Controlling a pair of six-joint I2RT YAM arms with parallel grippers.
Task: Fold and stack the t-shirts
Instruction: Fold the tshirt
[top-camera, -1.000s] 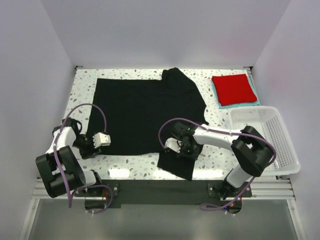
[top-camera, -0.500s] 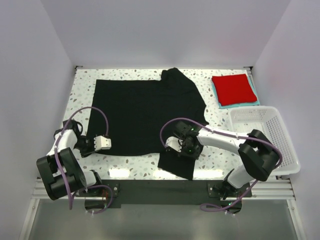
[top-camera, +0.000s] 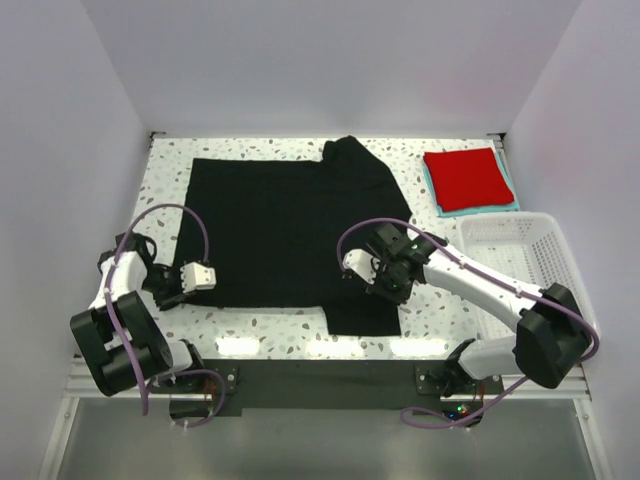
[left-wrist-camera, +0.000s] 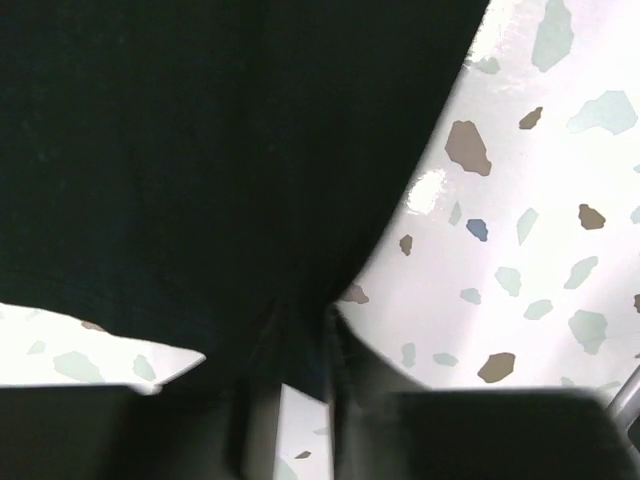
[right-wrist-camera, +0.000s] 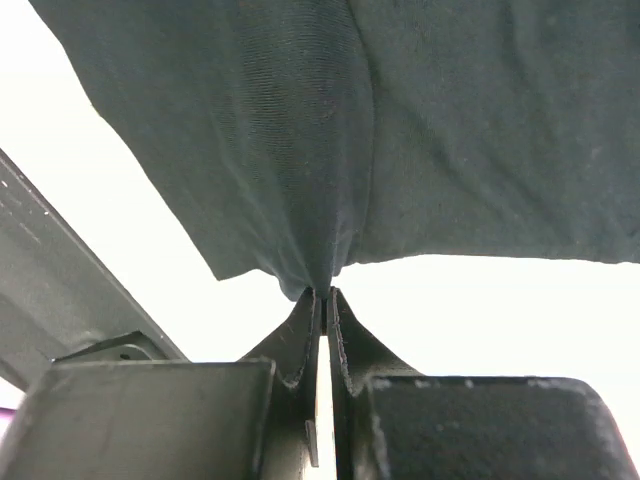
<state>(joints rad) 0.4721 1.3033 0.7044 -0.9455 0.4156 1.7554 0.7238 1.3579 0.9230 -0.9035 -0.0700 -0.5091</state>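
Note:
The black t-shirt (top-camera: 290, 225) lies spread flat across the middle of the table. My left gripper (top-camera: 190, 290) sits at its near left corner, fingers slightly open at the cloth edge (left-wrist-camera: 300, 325). My right gripper (top-camera: 385, 283) is shut on the shirt's near right hem and holds it up off the table, so the dark cloth (right-wrist-camera: 330, 150) hangs from the fingertips (right-wrist-camera: 322, 292). A folded red t-shirt (top-camera: 468, 176) lies on a folded teal t-shirt (top-camera: 480, 210) at the back right.
A white mesh basket (top-camera: 545, 280) stands along the right edge, close beside my right arm. The speckled table (top-camera: 160, 200) shows bare strips left of the shirt and along the near edge. White walls close in the back and sides.
My left gripper has partly closed at the shirt's near left corner. My right gripper has risen and moved back with the hem, dragging the near right flap toward the back.

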